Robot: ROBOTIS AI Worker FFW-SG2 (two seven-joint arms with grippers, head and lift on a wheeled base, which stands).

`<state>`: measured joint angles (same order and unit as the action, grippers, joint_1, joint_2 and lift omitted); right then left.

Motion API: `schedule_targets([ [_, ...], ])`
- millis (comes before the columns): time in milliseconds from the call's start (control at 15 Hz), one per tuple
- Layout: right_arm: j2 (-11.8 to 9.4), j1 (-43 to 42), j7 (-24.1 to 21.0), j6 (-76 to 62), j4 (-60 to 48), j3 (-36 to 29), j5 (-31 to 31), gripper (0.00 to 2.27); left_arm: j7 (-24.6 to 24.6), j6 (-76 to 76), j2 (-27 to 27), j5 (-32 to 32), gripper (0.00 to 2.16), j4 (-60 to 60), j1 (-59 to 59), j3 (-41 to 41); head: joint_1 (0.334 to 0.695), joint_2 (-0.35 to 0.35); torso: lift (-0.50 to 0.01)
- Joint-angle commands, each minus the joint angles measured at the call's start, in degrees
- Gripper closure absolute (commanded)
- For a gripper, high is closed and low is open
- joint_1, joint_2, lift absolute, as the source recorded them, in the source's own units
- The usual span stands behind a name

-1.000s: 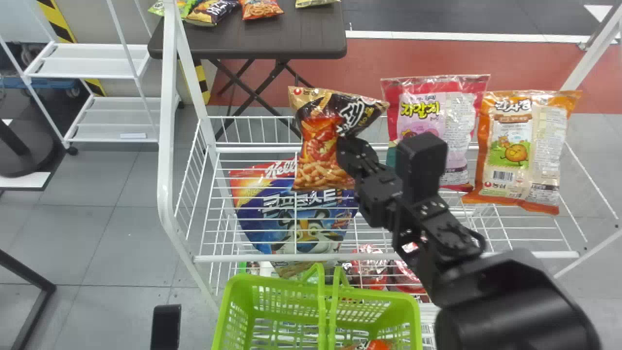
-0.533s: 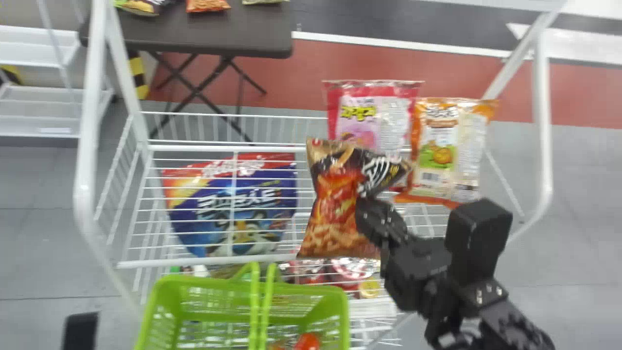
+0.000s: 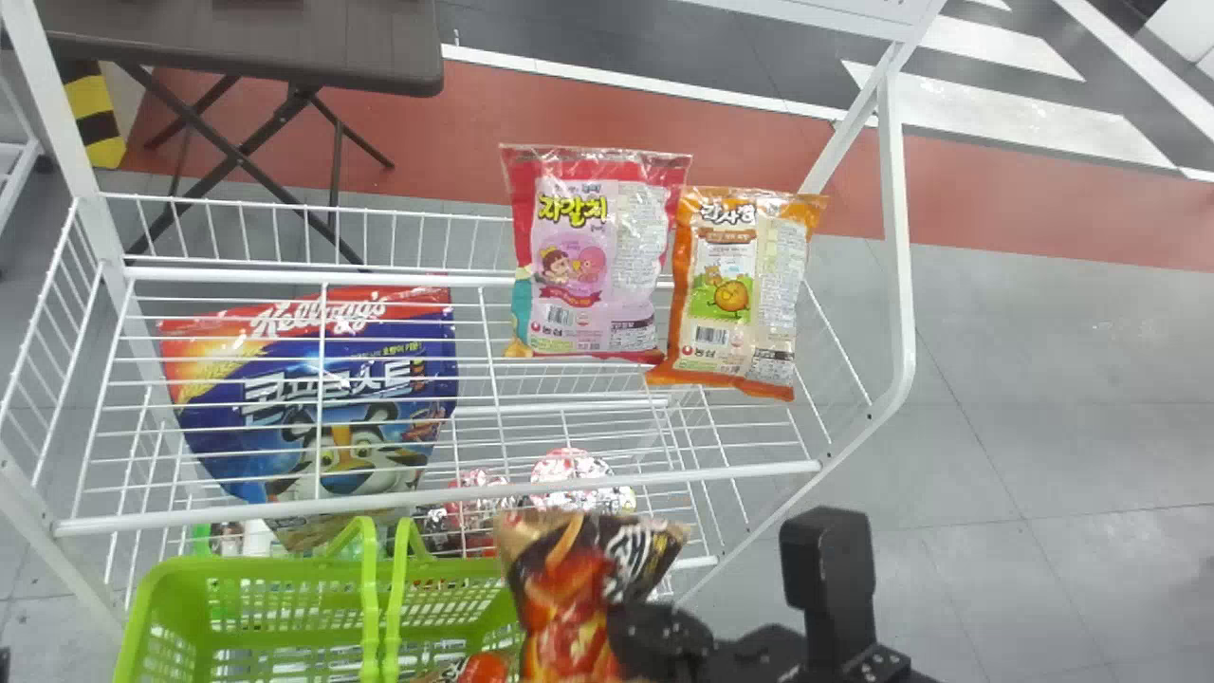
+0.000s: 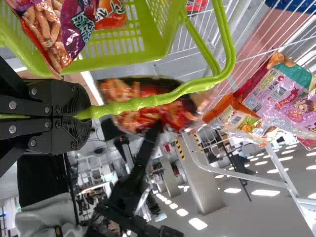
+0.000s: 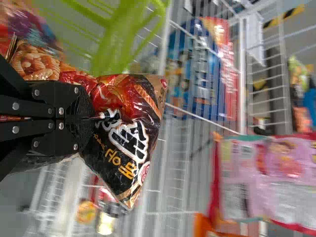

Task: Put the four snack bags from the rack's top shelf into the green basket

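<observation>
- White wire rack (image 3: 896, 237) stands on a grey tiled floor (image 3: 1043, 379); its top shelf (image 3: 740, 471) is open bars with a low back rail.
- At the shelf's right end, a pink snack bag (image 3: 588, 256) is upright, with an orange snack bag (image 3: 735, 294) just beside it on the right.
- Below the bars lies a large blue cereal bag (image 3: 313, 398), on the left.
- Green basket (image 3: 285, 567) sits in front of the rack, with snack bags inside.
- Right end effector (image 3: 621, 631) is clamped on a black-and-red snack bag (image 3: 564, 607), at the basket's right side.
- Left end effector (image 4: 84, 113) is closed around the basket's handle (image 4: 148, 101).
- Behind the rack, at left, is a dark folding desk (image 3: 285, 57) with crossed legs, near a yellow-and-black striped post (image 3: 93, 114).
- Beyond, a brick-red strip (image 3: 1043, 199) crosses the floor, edged by a white line; white stripes mark dark flooring at upper right.
- Ceiling lights (image 4: 266, 192) glow in the left wrist view.
</observation>
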<state>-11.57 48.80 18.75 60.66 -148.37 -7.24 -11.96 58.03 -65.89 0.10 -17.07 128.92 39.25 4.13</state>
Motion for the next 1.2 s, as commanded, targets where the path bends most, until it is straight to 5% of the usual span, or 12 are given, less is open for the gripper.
schedule_targets([
  [0, 0.1, 0.2, 1.9, 2.9, 1.9, 0.2, -3.0, 2.02, -0.1, 0.0, -0.1, 0.0, 2.15, 0.0, 0.0, -0.1, 0.695, -0.350, 0.000],
  [400, 0.8, -2.7, 2.6, -7.1, 7.6, 10.1, -4.1, 2.02, -0.4, 0.0, -0.3, 1.9, 2.15, 1.2, 0.8, -2.5, 0.695, -0.350, 0.000],
  [933, 1.3, -7.6, -0.1, -12.0, 16.4, 20.9, -1.8, 1.97, -0.3, 0.0, -0.1, 1.9, 2.15, 2.1, 1.2, -2.7, 0.695, -0.037, 0.000],
  [1000, 1.2, -7.6, -0.2, -12.9, 16.8, 20.9, -1.2, 1.43, -0.3, 0.0, -0.1, 1.9, 2.15, 2.3, 1.3, -2.9, 0.695, -0.028, 0.000],
  [1067, 1.0, -7.4, -0.3, -13.2, 16.8, 20.6, -1.0, 0.41, -0.4, 0.0, -0.1, 1.9, 2.15, 2.4, 1.4, -3.0, 0.695, -0.029, 0.000],
  [1133, 1.0, -7.0, -0.6, -14.1, 16.5, 19.6, -0.9, 0.00, -0.4, 0.0, 0.0, 2.0, 2.15, 2.6, 1.4, -3.1, 0.695, -0.034, 0.000],
])
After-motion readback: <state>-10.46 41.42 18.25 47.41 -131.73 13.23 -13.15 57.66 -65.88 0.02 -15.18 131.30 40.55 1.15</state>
